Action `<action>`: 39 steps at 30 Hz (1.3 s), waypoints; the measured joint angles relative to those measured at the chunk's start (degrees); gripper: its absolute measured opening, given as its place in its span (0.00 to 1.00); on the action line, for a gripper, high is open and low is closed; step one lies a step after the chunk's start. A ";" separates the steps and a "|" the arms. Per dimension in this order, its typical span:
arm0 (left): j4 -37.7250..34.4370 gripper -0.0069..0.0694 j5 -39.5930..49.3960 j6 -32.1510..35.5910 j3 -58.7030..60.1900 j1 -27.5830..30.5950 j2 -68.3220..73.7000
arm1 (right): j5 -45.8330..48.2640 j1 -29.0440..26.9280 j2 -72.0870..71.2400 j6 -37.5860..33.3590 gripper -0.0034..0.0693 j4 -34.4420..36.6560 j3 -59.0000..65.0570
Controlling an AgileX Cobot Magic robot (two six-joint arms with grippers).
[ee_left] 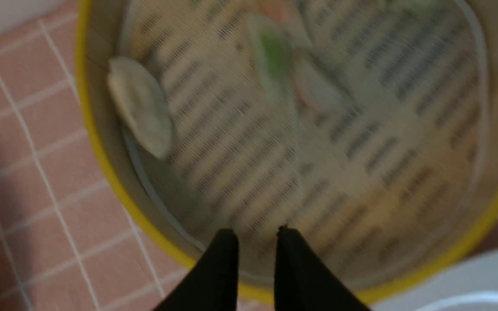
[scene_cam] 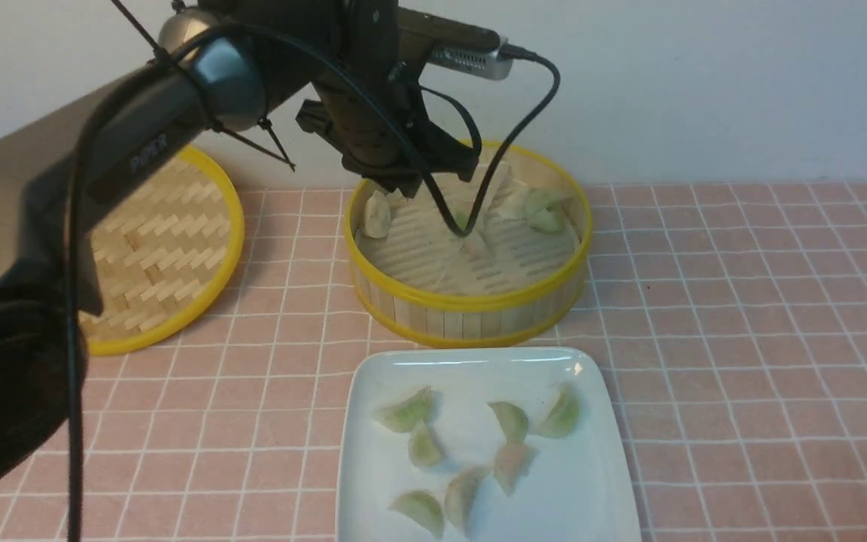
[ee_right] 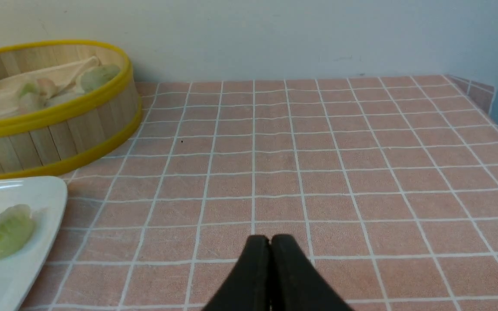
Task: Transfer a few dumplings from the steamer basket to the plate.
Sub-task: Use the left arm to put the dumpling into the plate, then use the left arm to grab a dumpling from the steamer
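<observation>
The steamer basket [scene_cam: 471,302] stands at the middle back of the table, with a whitish dumpling [scene_cam: 377,214] by its left wall and greenish dumplings [scene_cam: 545,208] at its back right. In front of it, several dumplings [scene_cam: 407,410] lie on the white plate [scene_cam: 584,489]. My left arm reaches over the basket. In the left wrist view my left gripper [ee_left: 255,235] hangs nearly shut and empty above the basket floor near the rim [ee_left: 97,151], away from the whitish dumpling [ee_left: 141,106] and a green one [ee_left: 272,56]. My right gripper [ee_right: 269,239] is shut on nothing, low over bare tablecloth.
The flat woven lid [scene_cam: 170,241] leans against the wall left of the basket. A black cable [scene_cam: 471,218] from the left wrist camera dangles into the basket. In the right wrist view the basket [ee_right: 59,129] and a plate corner [ee_right: 41,194] sit off to one side.
</observation>
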 joint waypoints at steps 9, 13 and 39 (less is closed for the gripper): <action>7.04 0.37 -2.64 -1.29 -9.14 1.09 13.50 | 0.00 0.00 0.00 0.00 0.03 0.00 0.00; 13.62 0.53 -5.41 -5.01 -9.35 1.58 16.97 | 0.00 0.00 0.00 0.00 0.03 0.00 0.00; 19.24 0.43 -9.60 -9.77 -9.89 1.52 20.71 | 0.00 0.00 0.00 0.00 0.03 0.00 0.00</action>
